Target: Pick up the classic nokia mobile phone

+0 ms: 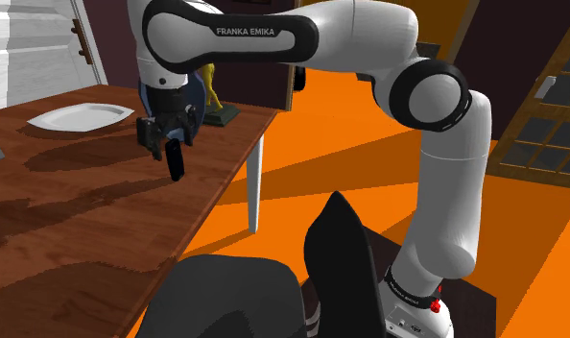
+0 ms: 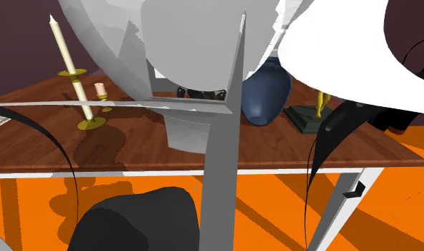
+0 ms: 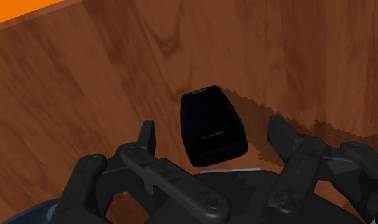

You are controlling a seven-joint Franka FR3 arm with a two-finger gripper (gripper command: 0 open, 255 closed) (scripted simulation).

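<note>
The arm (image 1: 350,38) carried "FRANKA EMIKA" in white letters on its dark upper joint, near the top centre of the shoulder view. One faint line of writing crossed the face of the phone (image 3: 213,124), too small to read.

There was one phone, black and thick. In the wrist view it sat between the fingers (image 3: 147,135) of the gripper (image 3: 213,133), which stood apart, with bare wood showing between each finger and the phone. In the shoulder view, the phone (image 1: 176,161) showed as a narrow dark upright shape just under the gripper (image 1: 168,134), left of centre. Whether its lower end touched the table (image 1: 82,221) could not be told.

One white plate (image 1: 80,117) lay on the table at the shoulder view's upper left. One gold figurine (image 1: 212,91) on a dark base stood just beyond the gripper.

In the second exterior view, two candles stood on the table at the left, a tall one (image 2: 64,53) and a short one (image 2: 100,90) on brass holders. One dark blue vase (image 2: 266,93) stood right of centre.
</note>
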